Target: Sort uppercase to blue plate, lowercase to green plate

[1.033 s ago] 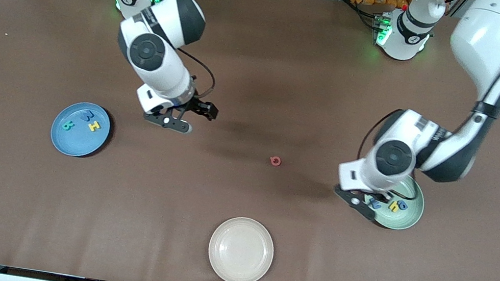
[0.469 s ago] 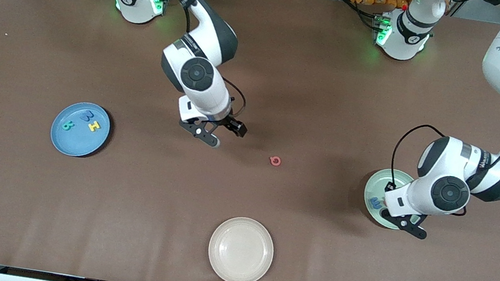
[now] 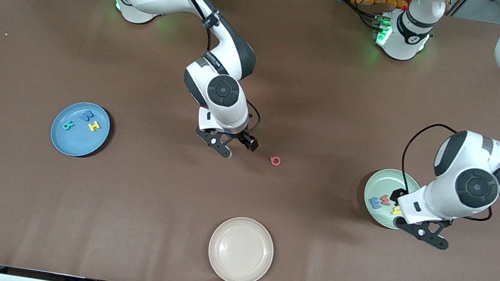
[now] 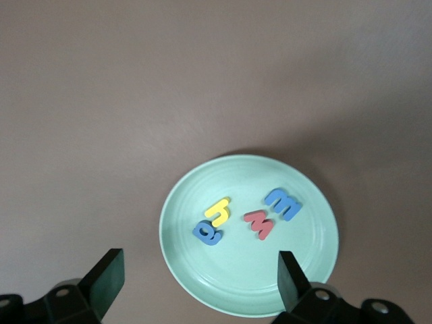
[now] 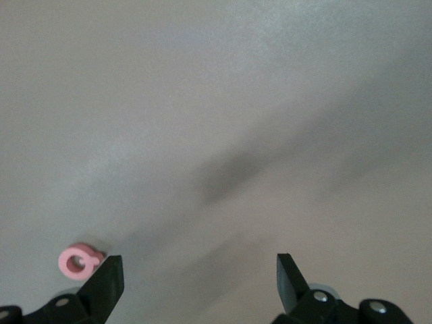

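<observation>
Now only the red Q (image 3: 275, 160) lies loose on the surface, between the blue plate (image 3: 62, 141) — which holds 3 letters — and the green plate (image 3: 378, 182), which holds 4. Right gripper (image 3: 234, 147) hangs just beside the Q with its jaws wide open and empty, while the left gripper (image 3: 422, 229) hovers over the green plate's edge, jaws open too, nothing in them. Being thin foam, the Q should be very light and soft, likely to squash or skid if pinched off-centre — best taken across the ring's outer edges, pressed low to the surface.
</observation>
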You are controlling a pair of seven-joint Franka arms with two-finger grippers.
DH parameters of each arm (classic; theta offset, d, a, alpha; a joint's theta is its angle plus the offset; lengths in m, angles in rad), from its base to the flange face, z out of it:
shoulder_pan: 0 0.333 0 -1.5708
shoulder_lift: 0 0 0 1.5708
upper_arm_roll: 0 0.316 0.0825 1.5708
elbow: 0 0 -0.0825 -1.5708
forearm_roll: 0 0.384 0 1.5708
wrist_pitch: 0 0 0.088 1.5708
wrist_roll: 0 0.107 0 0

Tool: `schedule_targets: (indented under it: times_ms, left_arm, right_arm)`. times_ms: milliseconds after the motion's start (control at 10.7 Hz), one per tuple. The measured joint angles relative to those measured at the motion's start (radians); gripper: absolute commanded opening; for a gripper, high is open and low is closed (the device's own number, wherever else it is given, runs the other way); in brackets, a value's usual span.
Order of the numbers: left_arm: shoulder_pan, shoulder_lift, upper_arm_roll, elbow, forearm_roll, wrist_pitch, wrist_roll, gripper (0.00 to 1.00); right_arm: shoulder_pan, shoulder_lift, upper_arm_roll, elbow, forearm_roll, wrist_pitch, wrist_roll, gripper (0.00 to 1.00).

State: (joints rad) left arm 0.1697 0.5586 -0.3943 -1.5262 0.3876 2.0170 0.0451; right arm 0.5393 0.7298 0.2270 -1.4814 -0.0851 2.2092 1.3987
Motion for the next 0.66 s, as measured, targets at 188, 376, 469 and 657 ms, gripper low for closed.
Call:
schedule_targets:
  times_ms: [188, 376, 469, 657]
  left_arm:
    - [-0.001, -0.082, -0.010, 0.005, -0.098, -0.043, -0.002, 1.00]
    - [0.006, -0.172, -0.007, 0.007, -0.165, -0.107, -0.003, 1.00]
    - [0.014, -0.219, -0.006, 0.009, -0.190, -0.137, -0.003, 1.00]
    - [0.038, -0.306, -0.005, 0.039, -0.237, -0.226, -0.004, 1.00]
  right_arm:
    - [0.035, 0.052, -0.030, 0.061, 0.000, 0.000, 0.048, 1.00]
    - [0.077, 0.112, -0.065, 0.143, -0.001, -0.001, 0.109, 1.00]
    - [0.102, 0.142, -0.089, 0.187, -0.001, -0.009, 0.125, 1.00]
    - [0.125, 0.188, -0.110, 0.259, -0.001, -0.037, 0.156, 1.00]
